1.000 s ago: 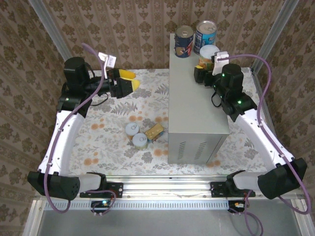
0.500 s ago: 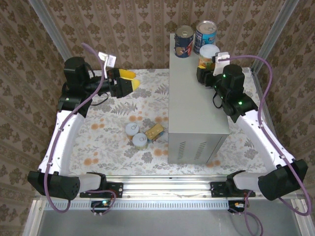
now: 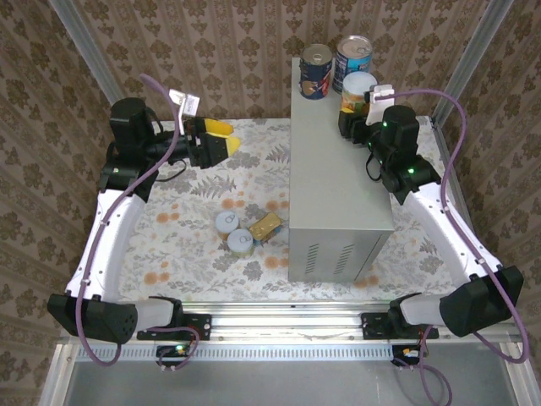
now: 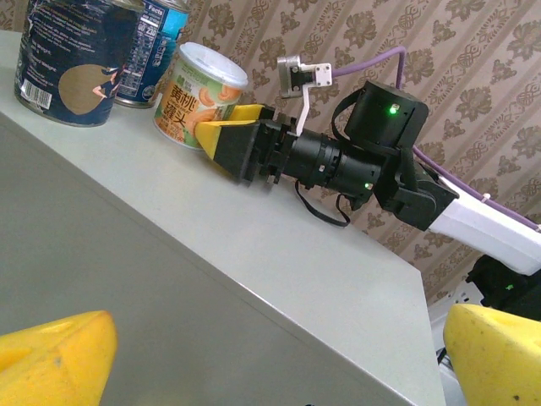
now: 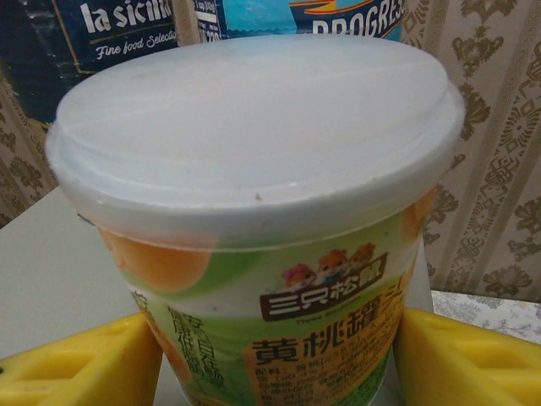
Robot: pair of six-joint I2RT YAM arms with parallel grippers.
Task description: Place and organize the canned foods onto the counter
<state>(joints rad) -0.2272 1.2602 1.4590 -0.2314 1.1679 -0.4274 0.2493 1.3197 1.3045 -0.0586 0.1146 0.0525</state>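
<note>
**A:** Canned foods (image 3: pixel 358 89), top view: three stand at the far end of the counter (image 3: pixel 338 182), upper right of frame. They're a dark can (image 3: pixel 316 72), a blue can (image 3: pixel 352 59) and a peach can (image 3: pixel 358 91). Three more sit on the floral floor (image 3: pixel 169 245), centre-left: two round cans (image 3: pixel 226 223) and a gold tin (image 3: pixel 265 227).

**B:** Grippers?

**A:** Right gripper (image 3: pixel 353 118) is at the peach can. Left gripper (image 3: pixel 221 139) is upper left, jaws spread, nothing in it.

**B:** Left wrist view?

**A:** Same trio in the upper left. The peach can (image 4: pixel 199 95) is just beside the blue can (image 4: pixel 156 42) and near the dark can (image 4: pixel 76 55). Right gripper (image 4: pixel 221 127) meets the peach can low on its side. The left arm's own fingers (image 4: pixel 51 355) are wide apart in the bottom corners.

**B:** Right wrist view?

**A:** The peach can (image 5: pixel 262 211) is centre frame, plastic lid on. Yellow fingers (image 5: pixel 76 364) press it from both sides near the base, so it's pinched and upright on the counter.

**B:** What could go wrong?

**A:** IMO three things.
- The grip is low on a tallish can, so any sideways drag while opening could tip it.
- The blue can is v. close, so a push fwd could knock it, and the counter's far edge is right behind.
- Backing out crooked could catch the can w/ a finger and slide it.

Three tins are not yet lifted from the floor.
</note>
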